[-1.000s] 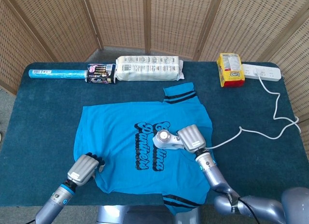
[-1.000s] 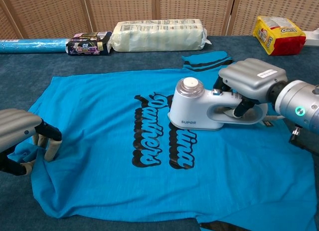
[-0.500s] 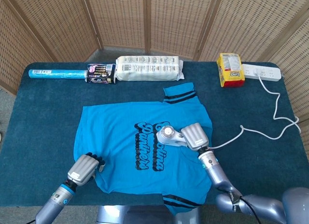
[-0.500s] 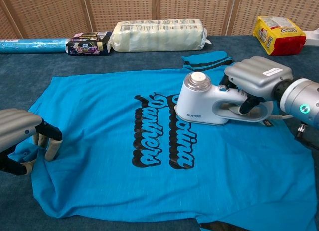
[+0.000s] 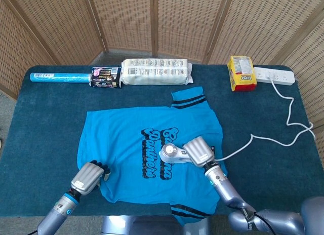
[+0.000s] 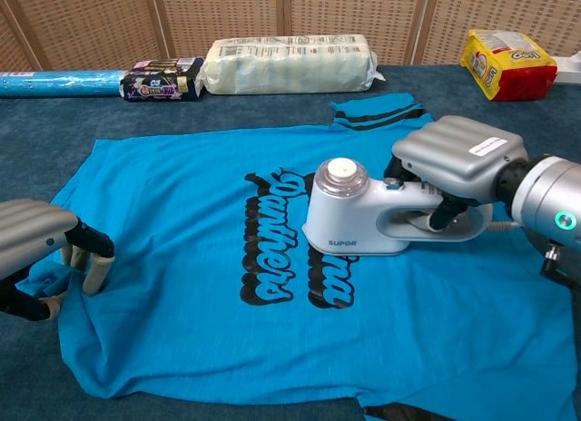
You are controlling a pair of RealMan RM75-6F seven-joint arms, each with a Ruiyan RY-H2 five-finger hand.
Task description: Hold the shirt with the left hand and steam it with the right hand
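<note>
The steamer (image 6: 349, 212), gripped by the right hand (image 6: 458, 158), is drawn back across the print; the left hand (image 6: 41, 249) pins the shirt (image 6: 182, 212). Steaming is under way.

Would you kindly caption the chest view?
Right hand glides steamer over blue shirt; left hand pins its edge.

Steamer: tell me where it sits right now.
In the chest view the steamer rests on the shirt, over its print, right of centre, gripped by the right robot hand.
</note>
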